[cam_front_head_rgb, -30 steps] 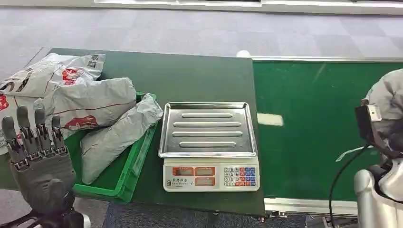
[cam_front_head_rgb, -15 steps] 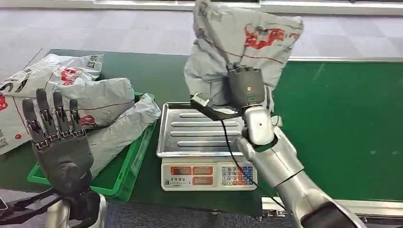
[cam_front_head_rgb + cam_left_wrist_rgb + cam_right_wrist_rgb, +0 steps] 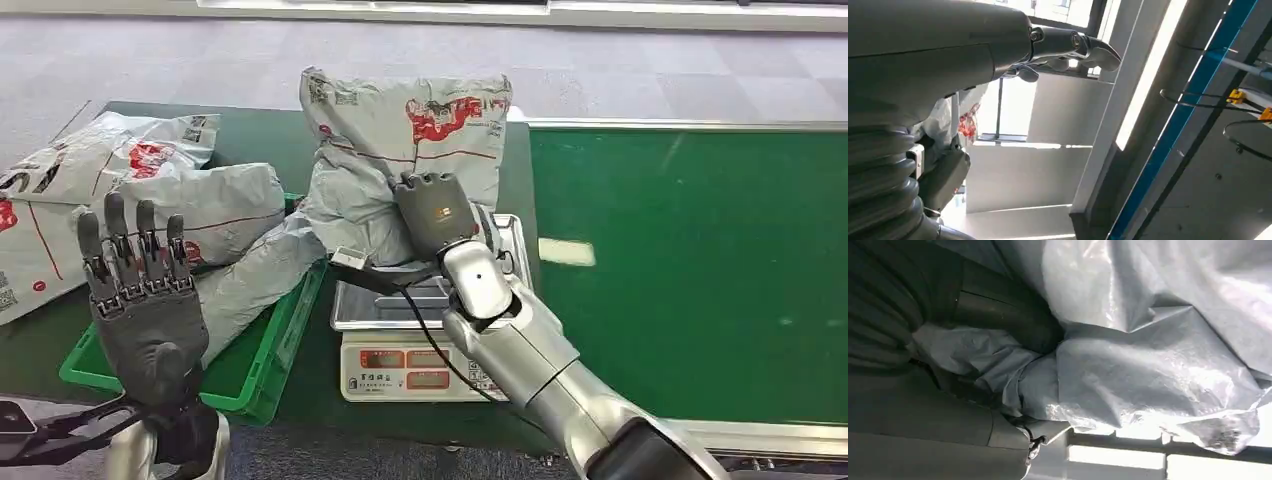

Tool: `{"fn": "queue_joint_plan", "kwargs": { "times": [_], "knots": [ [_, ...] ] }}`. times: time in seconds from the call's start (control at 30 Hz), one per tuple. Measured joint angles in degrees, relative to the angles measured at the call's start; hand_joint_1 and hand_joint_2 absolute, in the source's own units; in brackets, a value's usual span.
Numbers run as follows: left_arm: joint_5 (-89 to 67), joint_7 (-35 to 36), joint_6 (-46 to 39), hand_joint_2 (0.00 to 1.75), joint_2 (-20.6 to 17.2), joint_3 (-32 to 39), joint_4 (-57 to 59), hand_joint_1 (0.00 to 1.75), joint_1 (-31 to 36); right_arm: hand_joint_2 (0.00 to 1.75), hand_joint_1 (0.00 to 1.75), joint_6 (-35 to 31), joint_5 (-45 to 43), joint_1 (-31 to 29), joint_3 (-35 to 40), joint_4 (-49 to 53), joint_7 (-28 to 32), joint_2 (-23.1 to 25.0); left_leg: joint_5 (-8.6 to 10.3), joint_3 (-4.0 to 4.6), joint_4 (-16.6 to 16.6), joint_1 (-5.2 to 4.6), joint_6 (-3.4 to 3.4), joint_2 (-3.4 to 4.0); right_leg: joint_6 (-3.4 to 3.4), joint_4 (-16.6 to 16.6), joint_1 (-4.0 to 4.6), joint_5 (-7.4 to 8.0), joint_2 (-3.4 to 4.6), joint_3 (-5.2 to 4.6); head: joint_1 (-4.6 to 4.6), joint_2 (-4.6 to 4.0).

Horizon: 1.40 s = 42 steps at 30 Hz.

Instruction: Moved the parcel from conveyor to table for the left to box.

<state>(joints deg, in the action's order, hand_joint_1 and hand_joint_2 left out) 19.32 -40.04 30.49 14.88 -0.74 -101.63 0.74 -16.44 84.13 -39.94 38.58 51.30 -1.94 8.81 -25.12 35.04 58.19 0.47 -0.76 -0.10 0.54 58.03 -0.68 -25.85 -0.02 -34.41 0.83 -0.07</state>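
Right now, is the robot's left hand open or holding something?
Open: the left hand is raised, fingers spread, holding nothing.

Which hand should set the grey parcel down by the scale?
Right. The right hand already grips the parcel above the scale; the left hand is raised, open and empty, over the green crate.

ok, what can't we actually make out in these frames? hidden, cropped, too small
- Right hand fingers: head view, buried behind the grey parcel it grips.
- Scale tray: head view, mostly covered by parcel and right arm; whether the parcel touches it can't be told.
- Scale display digits: too small.
- Green crate contents: grey bags hide its floor; left hand covers its near corner.
- Parcel label: right wrist view, crumpled plastic, no readable print.
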Motion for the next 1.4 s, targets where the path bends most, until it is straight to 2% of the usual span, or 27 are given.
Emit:
{"fn": "queue_joint_plan", "kwargs": {
  "times": [0.43, 0.67, 0.87, 0.9, 0.93, 1.0, 1.03, 1.2, 1.3, 1.4],
  "knots": [
    [-0.7, -0.1, -0.7, 1.75, 0.0, 1.0, -0.3, 0.00, -1.2, 1.75, 1.75, 2.4, -3.5, -0.1, 3.2, -2.8, 3.5, 5.2, 0.00, 0.03, 0.0, 0.00, -0.02, 0.00, -0.02, 0.0, 0.02, -0.01, 0.01, -0.02, 0.00, 0.00],
    [-0.9, -0.1, -0.2, 1.75, 0.2, 1.8, -1.2, 0.00, -2.4, 1.75, 1.75, 4.3, -10.4, -0.8, 5.5, -4.5, 10.4, 6.8, -0.01, 0.03, 0.0, 0.00, -0.02, 0.01, -0.02, 0.0, 0.02, -0.01, 0.01, -0.02, 0.00, 0.00],
    [-1.3, -0.1, 0.0, 1.75, 0.3, 2.6, -1.7, 0.00, -2.6, 1.75, 1.75, 5.1, -12.1, -1.2, 7.5, -5.7, 11.2, 7.7, 0.00, 0.03, 0.0, 0.00, -0.02, 0.00, -0.02, 0.0, 0.03, -0.01, 0.01, -0.02, -0.02, 0.00],
    [-1.3, -0.1, 0.0, 1.75, 0.3, 2.7, -1.8, 0.00, -2.6, 1.75, 1.59, 5.1, -12.2, -1.2, 7.5, -5.8, 11.3, 7.8, 0.00, 0.03, 0.0, 0.00, -0.02, 0.00, -0.02, 0.0, 0.03, -0.01, 0.01, -0.02, 0.00, 0.00],
    [-1.4, -0.1, 0.0, 1.75, 0.3, 2.7, -1.8, 0.00, -2.6, 1.75, 0.00, 5.2, -12.3, -1.2, 7.5, -5.9, 11.3, 7.9, 0.00, 0.03, 0.0, 0.00, -0.02, 0.00, -0.02, 0.0, 0.03, -0.01, 0.01, -0.02, 0.00, 0.00],
    [-1.4, -0.1, -0.1, 1.75, 0.3, 2.8, -1.8, 0.00, -2.6, 1.75, 0.00, 5.2, -12.8, -1.3, 7.6, -6.2, 11.5, 8.0, 0.00, 0.03, 0.0, 0.00, -0.02, 0.00, -0.02, 0.0, 0.03, -0.01, 0.01, -0.02, 0.00, 0.00],
    [-1.4, -0.1, -0.2, 1.75, 0.3, 2.8, -1.8, 0.00, -2.6, 0.00, 0.00, 5.2, -13.5, -1.3, 7.6, -6.3, 11.7, 8.0, 0.00, 0.03, 0.0, 0.00, -0.02, 0.00, -0.02, 0.0, 0.03, -0.01, 0.01, -0.02, 0.00, 0.00],
    [-1.3, -0.1, -0.6, 1.75, 0.3, 3.2, -1.9, 0.00, -2.7, 0.00, 0.00, 2.4, -17.5, -2.3, 7.4, -6.8, 10.6, 8.0, 0.01, 0.02, 0.0, 0.00, -0.04, 0.01, -0.02, 0.0, 0.03, -0.01, 0.01, -0.05, 0.00, 0.00],
    [-1.9, -0.1, -1.6, 1.75, 0.3, 3.4, -1.9, 0.00, -2.8, 0.00, 0.00, -5.1, -19.6, -3.6, 5.6, -5.3, 8.3, 6.9, 0.03, -0.01, 0.0, 0.00, -0.05, -0.01, -0.02, 0.0, 0.02, 0.01, -0.01, -0.05, 0.00, 0.00],
    [-2.9, -0.1, -2.9, 1.75, 0.3, 3.6, -2.3, 0.00, -3.2, 0.00, 0.00, -14.6, -23.2, -4.2, -1.4, 3.7, 8.4, 3.1, 0.04, 0.08, 0.1, 0.00, -0.03, -0.17, 0.01, 0.0, -0.03, 0.02, -0.16, -0.01, 0.00, 0.00]
  ]
}}
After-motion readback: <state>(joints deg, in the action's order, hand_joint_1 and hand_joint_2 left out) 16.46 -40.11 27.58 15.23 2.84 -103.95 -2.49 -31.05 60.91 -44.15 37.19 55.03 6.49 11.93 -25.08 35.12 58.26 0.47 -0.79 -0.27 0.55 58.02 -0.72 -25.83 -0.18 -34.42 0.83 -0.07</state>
